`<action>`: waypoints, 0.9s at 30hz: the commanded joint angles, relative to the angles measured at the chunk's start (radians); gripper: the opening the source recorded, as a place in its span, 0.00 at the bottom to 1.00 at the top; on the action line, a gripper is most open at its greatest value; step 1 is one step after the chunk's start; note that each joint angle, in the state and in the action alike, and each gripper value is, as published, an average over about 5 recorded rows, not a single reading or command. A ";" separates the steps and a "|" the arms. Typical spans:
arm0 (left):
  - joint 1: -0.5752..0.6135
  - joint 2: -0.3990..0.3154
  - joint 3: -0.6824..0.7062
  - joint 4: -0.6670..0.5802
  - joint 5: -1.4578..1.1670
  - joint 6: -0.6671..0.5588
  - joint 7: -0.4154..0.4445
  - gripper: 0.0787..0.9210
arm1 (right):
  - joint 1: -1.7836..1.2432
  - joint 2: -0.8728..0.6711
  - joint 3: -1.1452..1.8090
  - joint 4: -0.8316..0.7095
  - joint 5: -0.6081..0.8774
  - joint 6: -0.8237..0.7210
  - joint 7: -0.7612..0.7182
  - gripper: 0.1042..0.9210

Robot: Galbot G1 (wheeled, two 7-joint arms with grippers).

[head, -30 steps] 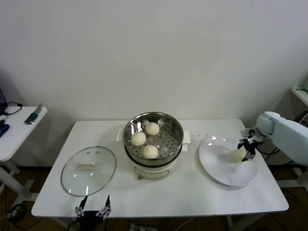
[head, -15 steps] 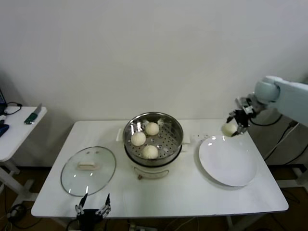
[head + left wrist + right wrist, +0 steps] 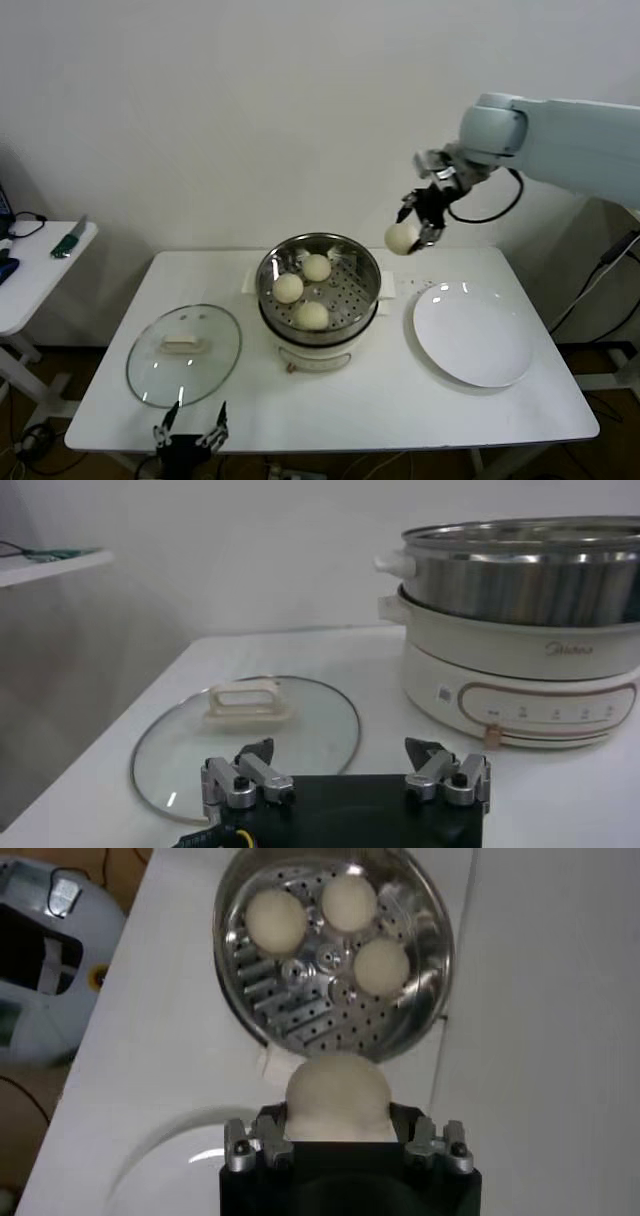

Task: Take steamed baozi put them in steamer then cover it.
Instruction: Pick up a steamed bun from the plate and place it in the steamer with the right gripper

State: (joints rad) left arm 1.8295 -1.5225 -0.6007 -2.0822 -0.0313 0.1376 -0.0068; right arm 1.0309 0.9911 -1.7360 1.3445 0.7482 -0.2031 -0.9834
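"Midea" on steamer (image 3: 520, 660), baozi (image 3: 401, 238) aloft

A white plate (image 3: 480, 345) lies near the tabletop's (image 3: 380, 400) right edge; a side table (image 3: 30, 275) stands off its left edge.

My right arm (image 3: 560, 135): pale blue-white rounded shell, black cable looping at wrist. Both grippers: black body, silver metal fingers (image 3: 245, 780) with screws.
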 commanded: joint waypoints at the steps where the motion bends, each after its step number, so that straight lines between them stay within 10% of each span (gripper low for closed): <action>1: -0.003 0.000 -0.010 0.004 -0.009 0.003 0.000 0.88 | -0.139 0.182 0.036 0.000 0.065 -0.088 0.080 0.71; 27: -0.013 0.000 -0.031 0.024 -0.026 0.009 0.002 0.88 | -0.382 0.249 0.098 -0.196 -0.155 -0.086 0.109 0.71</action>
State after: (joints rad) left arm 1.8168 -1.5209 -0.6310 -2.0582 -0.0558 0.1471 -0.0048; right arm 0.7097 1.2188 -1.6491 1.1877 0.6434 -0.2817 -0.8836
